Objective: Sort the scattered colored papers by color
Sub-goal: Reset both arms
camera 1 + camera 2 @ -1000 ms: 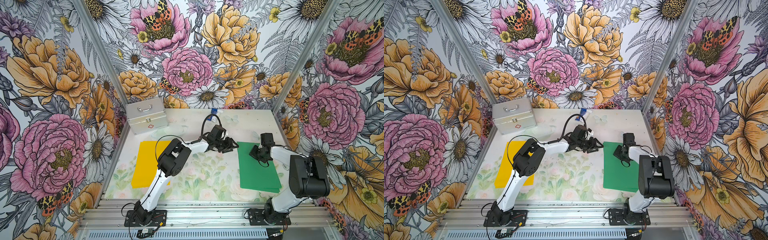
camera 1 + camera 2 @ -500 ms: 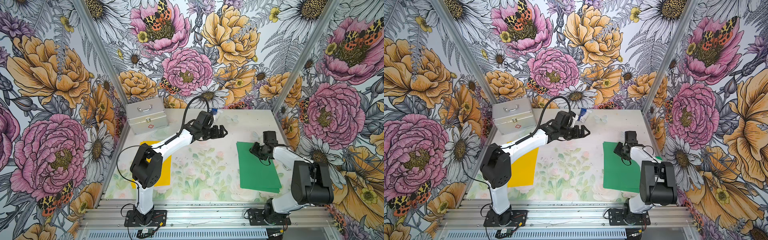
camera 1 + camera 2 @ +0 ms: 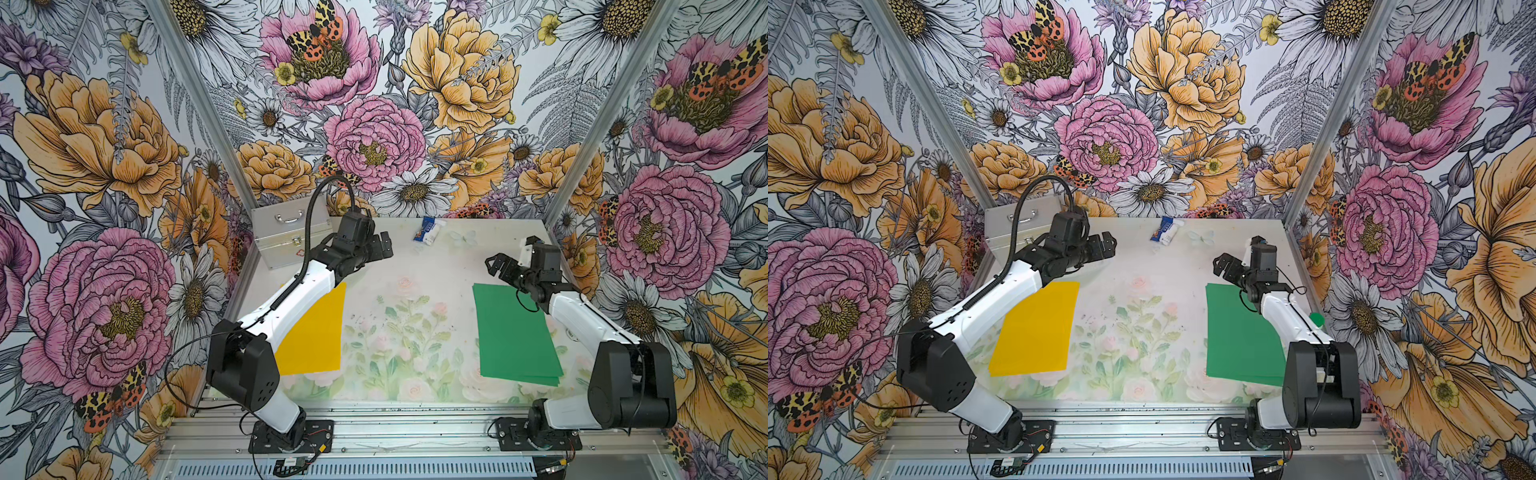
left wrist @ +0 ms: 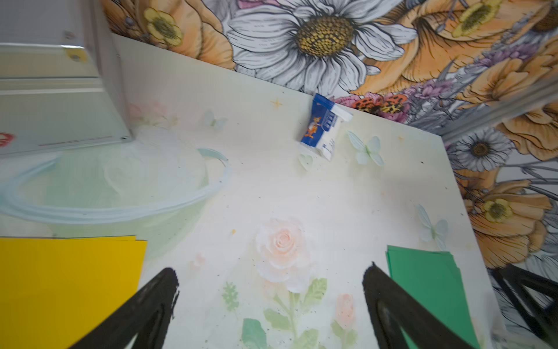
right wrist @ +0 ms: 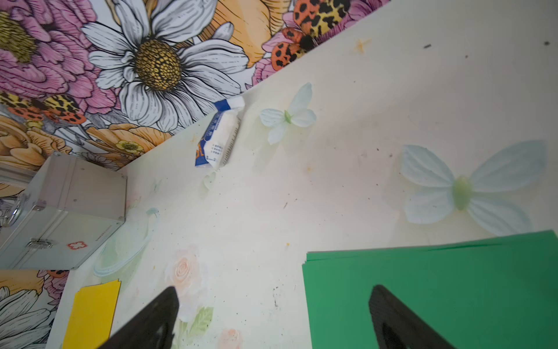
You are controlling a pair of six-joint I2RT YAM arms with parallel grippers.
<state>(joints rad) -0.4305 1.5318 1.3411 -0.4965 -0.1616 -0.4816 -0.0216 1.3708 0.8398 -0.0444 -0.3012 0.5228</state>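
Left tool (image 3: 385,246) lifted leftward, spread empty | right tool (image 3: 500,269) spread empty | left arm (image 3: 299,299) part-covers yellow papers (image 3: 318,336)

right end effector (image 5: 274,290) jaws apart | green papers (image 5: 422,296) stacked below one finger | yellow paper (image 5: 93,311) well apart

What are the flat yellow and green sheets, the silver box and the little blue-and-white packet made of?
The flat yellow sheets and flat green sheets look like matte paper or thin card: no glare, thin layered edges. The silver box seems brushed aluminium: dull metallic sheen, metal latch and handle. The little blue-and-white packet is probably soft plastic wrap, with a crimped end.
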